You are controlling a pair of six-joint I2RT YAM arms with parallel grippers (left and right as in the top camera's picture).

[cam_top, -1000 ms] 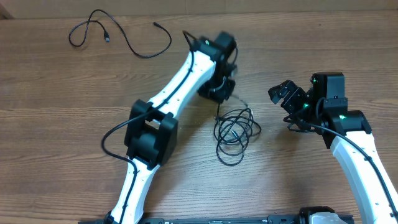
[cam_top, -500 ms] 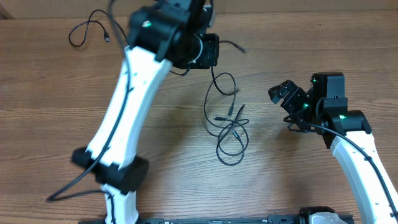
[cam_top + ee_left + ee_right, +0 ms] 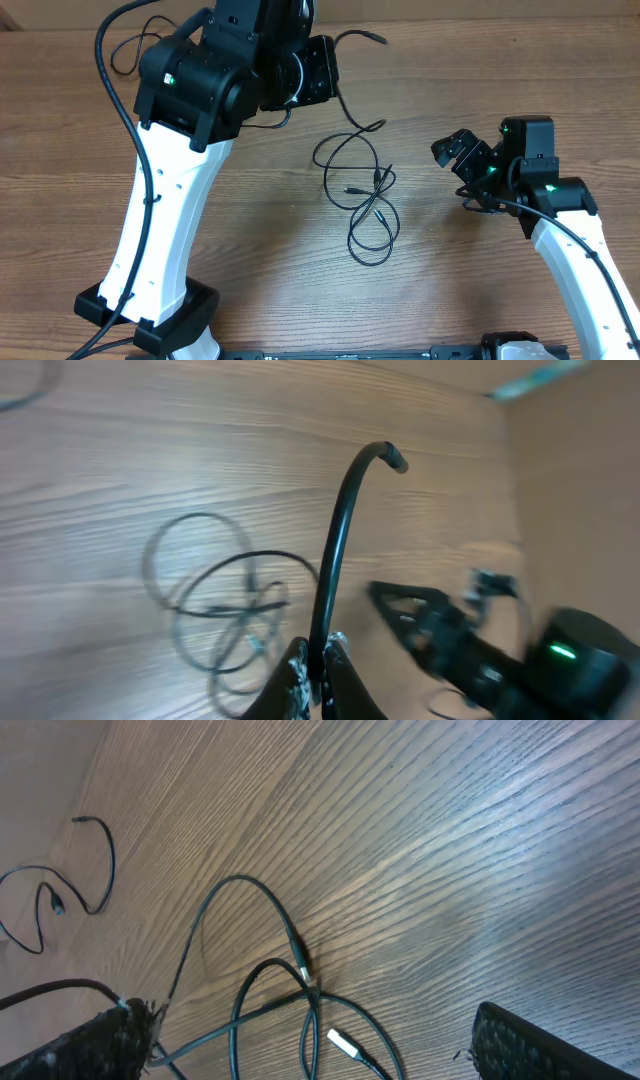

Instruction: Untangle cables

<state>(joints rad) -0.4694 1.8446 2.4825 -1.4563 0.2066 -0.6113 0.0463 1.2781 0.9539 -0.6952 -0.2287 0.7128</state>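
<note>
Left end effector (image 3: 318,665) higher and farther back, its cable (image 3: 338,530) partly out of the looser tangle (image 3: 365,205).

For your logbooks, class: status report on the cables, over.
Left pincer shut on one cable, raised. Right pincer open, empty. Other loops tangled mid-table. No obstruction.

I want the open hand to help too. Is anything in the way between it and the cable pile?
No, nothing visible. Only bare table lies between the right hand and the cables.

No legible text or markings.
</note>
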